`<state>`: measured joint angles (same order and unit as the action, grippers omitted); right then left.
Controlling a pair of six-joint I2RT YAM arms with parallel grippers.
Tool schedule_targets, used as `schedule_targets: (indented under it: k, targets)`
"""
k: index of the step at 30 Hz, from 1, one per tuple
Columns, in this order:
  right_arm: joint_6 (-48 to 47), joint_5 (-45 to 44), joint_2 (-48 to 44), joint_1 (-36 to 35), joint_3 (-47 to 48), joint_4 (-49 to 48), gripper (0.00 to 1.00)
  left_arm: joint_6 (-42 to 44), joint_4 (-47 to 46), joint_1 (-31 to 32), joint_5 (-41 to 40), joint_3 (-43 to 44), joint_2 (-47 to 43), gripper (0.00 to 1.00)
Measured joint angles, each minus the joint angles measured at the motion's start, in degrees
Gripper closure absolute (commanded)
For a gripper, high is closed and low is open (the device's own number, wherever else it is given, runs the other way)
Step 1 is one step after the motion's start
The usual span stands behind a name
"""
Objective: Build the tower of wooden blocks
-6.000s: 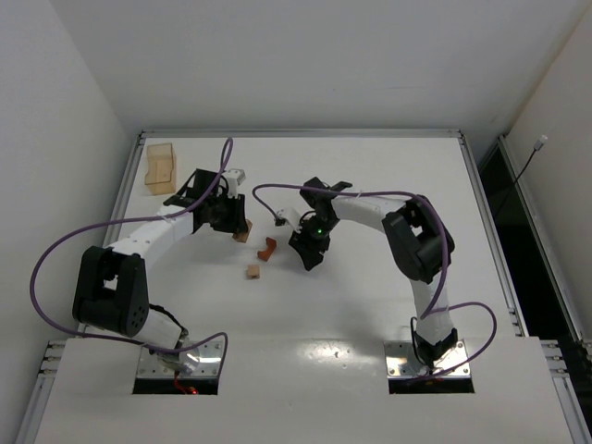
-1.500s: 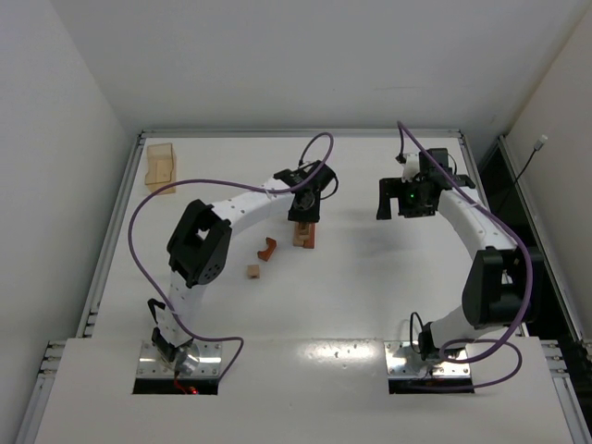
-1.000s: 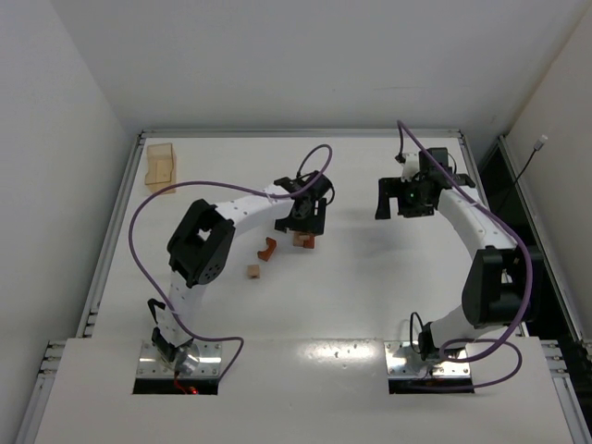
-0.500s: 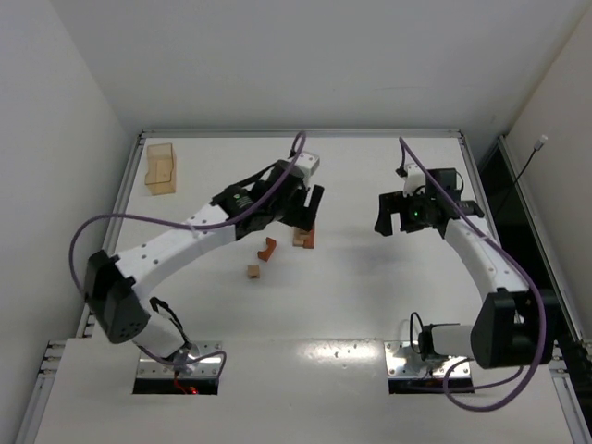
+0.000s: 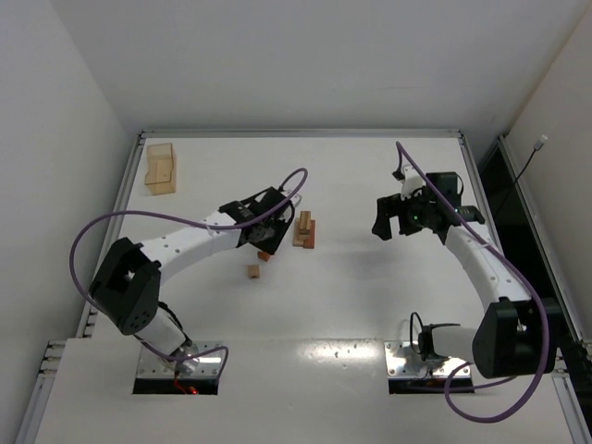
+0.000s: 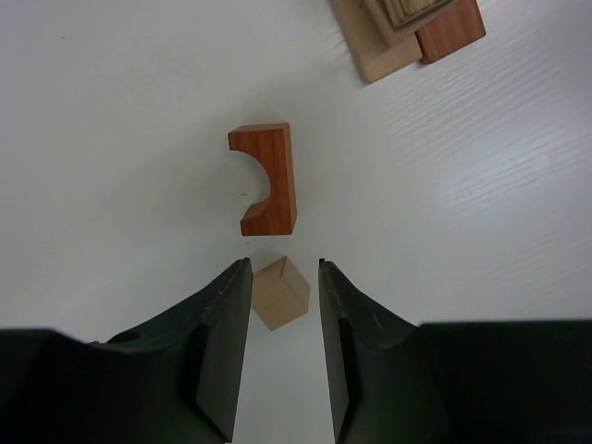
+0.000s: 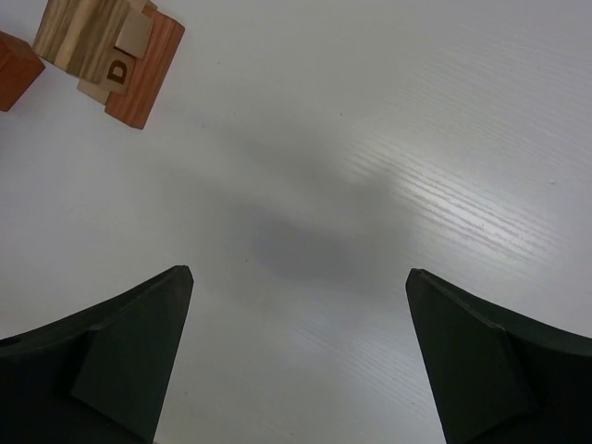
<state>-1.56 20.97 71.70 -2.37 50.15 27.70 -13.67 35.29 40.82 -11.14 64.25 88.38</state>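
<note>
Top view: the wood block tower [image 5: 303, 228], made of light tan and reddish-brown pieces, stands on the white bench [image 5: 370, 305] near its middle. The left gripper [image 5: 265, 238] is just left of the tower and over a reddish-brown arch block [image 5: 265, 256]. A small tan wooden cube [image 5: 252, 271] lies nearer, apart from the tower. The right gripper [image 5: 388, 222] is well to the right of the tower. A translucent tan plastic box [image 5: 160, 167] sits at the far left corner.

Left wrist view: the left gripper [image 6: 283, 268] has its jaws narrowly parted and grips nothing. The tan wooden cube [image 6: 280, 294] shows in the gap, lying on the bench. The reddish-brown arch block [image 6: 268, 180] lies just beyond it, and the wood block tower [image 6: 398, 42] is at the top right edge.

Right wrist view: the right gripper [image 7: 296, 274] is spread wide and empty over bare bench. The wood block tower [image 7: 106, 51], one piece marked "D", is at the top left.
</note>
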Motion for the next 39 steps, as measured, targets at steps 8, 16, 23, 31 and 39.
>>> schedule_targets:
  k: [8, 16, 23, 31, 39]
  targets:
    - [0.48, -2.01, 0.02, 0.0, 0.0, -0.28, 0.03, 1.07, -2.73, -0.31, 1.92, -1.36, 3.98, 0.69]
    - [1.6, -4.42, 0.02, 0.0, 0.0, -1.49, 0.03, 1.75, -6.1, -0.57, 3.69, -2.73, 6.69, 0.68]
    - [1.66, -4.59, 0.44, 0.42, 0.0, -1.81, 0.04, 2.91, -8.44, -2.36, 4.35, -2.69, 8.61, 0.68]
    - [2.03, -4.59, 1.55, 0.48, 0.0, -1.75, 0.04, 4.22, -9.29, -2.99, 4.52, -1.9, 11.45, 0.68]
    - [2.05, -4.59, 2.32, 0.48, 0.0, -1.77, 0.04, 4.83, -10.38, -3.28, 4.79, -1.09, 13.35, 0.9]
